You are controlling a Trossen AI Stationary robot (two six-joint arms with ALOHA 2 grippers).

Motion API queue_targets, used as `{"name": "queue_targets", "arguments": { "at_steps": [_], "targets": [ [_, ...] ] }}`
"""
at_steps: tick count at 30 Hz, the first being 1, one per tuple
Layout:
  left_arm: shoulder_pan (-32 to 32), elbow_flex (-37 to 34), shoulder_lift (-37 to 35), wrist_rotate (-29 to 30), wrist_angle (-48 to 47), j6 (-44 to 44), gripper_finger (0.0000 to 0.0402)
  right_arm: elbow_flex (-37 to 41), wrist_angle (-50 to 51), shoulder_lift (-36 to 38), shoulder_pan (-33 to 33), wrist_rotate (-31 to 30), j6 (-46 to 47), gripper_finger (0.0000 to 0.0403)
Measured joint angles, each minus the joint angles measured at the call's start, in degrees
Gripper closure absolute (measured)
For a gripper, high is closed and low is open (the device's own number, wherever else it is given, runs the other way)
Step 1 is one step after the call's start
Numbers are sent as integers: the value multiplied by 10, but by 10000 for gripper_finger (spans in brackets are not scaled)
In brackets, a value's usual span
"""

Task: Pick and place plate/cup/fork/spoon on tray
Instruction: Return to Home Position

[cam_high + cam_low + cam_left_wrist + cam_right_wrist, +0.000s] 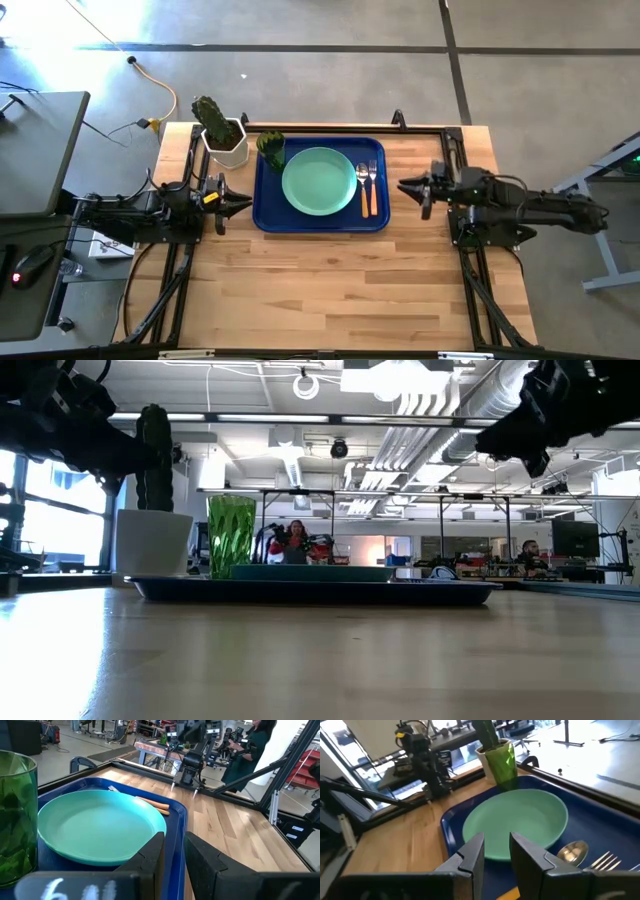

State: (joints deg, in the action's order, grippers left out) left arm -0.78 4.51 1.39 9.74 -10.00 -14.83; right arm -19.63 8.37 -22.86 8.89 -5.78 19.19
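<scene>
The dark blue tray lies at the table's far middle. On it rest the mint-green plate, the green cup upright at its far left corner, and, right of the plate, the spoon and the fork side by side. My left gripper hovers just off the tray's left rim, shut and empty; its wrist view shows only a narrow slit between the fingers. My right gripper hovers right of the tray, slightly open and empty, and also shows in its own wrist view.
A cactus in a white pot stands by the tray's far left corner, close to the cup. Bare wood table spreads toward the near edge. Black frame rails run along the table's sides. People show in the room beyond the table.
</scene>
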Motion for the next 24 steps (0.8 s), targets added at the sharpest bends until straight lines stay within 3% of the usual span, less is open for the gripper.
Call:
{"name": "queue_targets", "arguments": {
  "at_steps": [17, 24],
  "targets": [
    [0, 0, 0, 0, 0, 0, 339, 116, -1, 230, -33, -2, 3, 320],
    [0, 0, -1, 0, 0, 0, 339, 147, -32, 223, -33, -12, 3, 320]
  ]
}}
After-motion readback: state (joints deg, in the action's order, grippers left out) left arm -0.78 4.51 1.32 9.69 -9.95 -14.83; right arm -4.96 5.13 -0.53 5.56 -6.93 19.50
